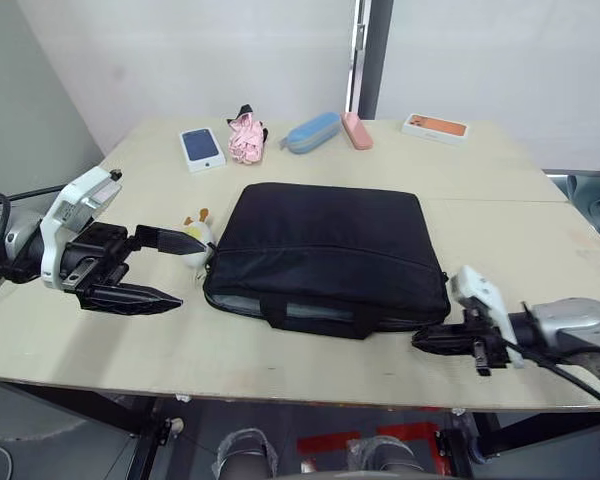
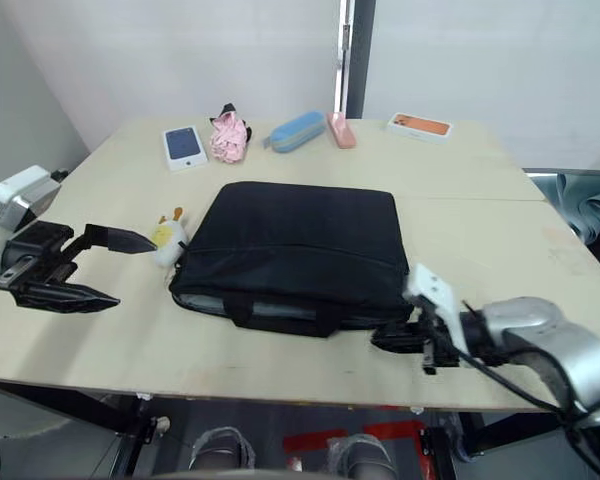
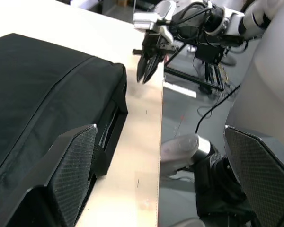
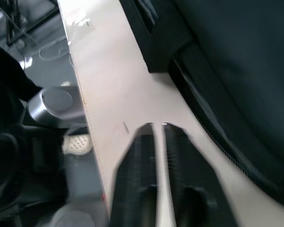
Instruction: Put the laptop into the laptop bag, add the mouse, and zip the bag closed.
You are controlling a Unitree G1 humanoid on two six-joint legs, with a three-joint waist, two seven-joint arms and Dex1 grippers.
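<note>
The black laptop bag [image 1: 325,250] lies flat in the middle of the table, strap handles toward the front edge. A pale grey strip [image 1: 242,303] shows in its front opening; I cannot tell whether it is the laptop. The mouse is out of view. The white plush duck charm [image 1: 197,236] lies at the bag's left end. My left gripper [image 1: 190,270] hovers open just left of the bag, one finger over the duck. At the bag's front right corner my right gripper [image 1: 427,340] is shut on nothing, its fingertips [image 4: 149,135] low over the table beside the bag's edge.
Along the back of the table [image 1: 540,250] lie a boxed phone [image 1: 201,147], a pink cloth bundle [image 1: 246,138], a blue case [image 1: 312,131], a pink case [image 1: 356,130] and an orange-topped box [image 1: 435,126]. The table's front edge runs close below both grippers.
</note>
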